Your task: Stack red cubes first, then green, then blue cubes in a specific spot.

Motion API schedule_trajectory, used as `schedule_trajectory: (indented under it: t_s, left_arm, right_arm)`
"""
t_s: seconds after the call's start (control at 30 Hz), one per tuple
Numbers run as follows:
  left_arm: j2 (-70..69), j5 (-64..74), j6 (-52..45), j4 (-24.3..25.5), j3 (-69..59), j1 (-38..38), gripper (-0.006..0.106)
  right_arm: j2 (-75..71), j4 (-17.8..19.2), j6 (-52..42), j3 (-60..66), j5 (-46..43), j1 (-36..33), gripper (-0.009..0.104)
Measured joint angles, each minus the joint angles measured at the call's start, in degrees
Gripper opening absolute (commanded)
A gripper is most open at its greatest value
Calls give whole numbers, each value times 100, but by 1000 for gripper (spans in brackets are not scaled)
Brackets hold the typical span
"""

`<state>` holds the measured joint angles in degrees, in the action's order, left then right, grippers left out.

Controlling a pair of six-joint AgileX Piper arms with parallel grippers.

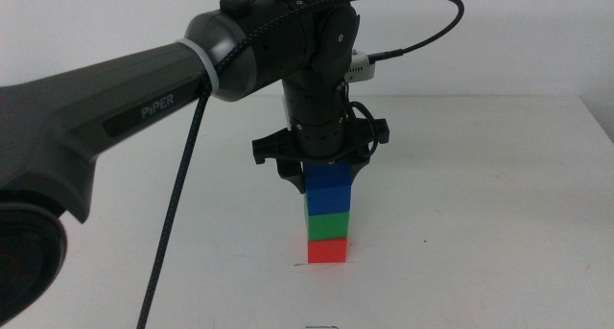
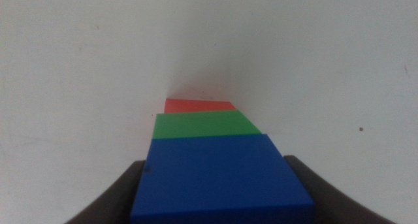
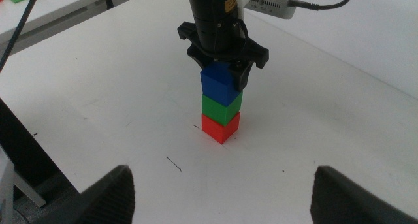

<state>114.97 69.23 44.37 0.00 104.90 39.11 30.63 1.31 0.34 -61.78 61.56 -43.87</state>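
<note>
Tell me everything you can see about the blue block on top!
The blue cube is a small, solid, deep blue block with plain matte faces and sharp edges. It sits upright at the top of the tower, resting squarely on the green cube, which rests on the red cube on the white table. The left pincer reaches straight down over it, with one dark jaw on each side of the cube. The right pincer waits apart, open.

Small solid red cube (image 1: 326, 251) rests on white tabletop (image 1: 480, 223). Small solid green cube (image 1: 329, 221) sits on it; small solid blue cube (image 1: 330, 188) tops the stack, between the left hand's (image 1: 324, 172) jaws. Right hand (image 3: 222, 185) stands well apart.
</note>
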Motion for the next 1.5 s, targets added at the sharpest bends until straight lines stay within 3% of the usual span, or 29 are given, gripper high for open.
schedule_trajectory:
  t_s: [0.17,0.33,0.57,1.07,1.5]
  left_arm:
    - [0,0,-104,0,0,0,37]
    - [0,-2,-218,0,0,0,67]
    - [0,-7,-427,0,0,0,92]
    - [-252,-24,-592,95,0,0,93]
    - [-1267,-95,-1074,134,0,0,93]
  right_arm:
    - [0,0,0,0,0,0,75]
    - [0,0,0,0,0,0,75]
    - [0,0,0,0,0,0,75]
    - [0,0,0,0,0,0,75]
    - [0,0,0,0,0,0,75]
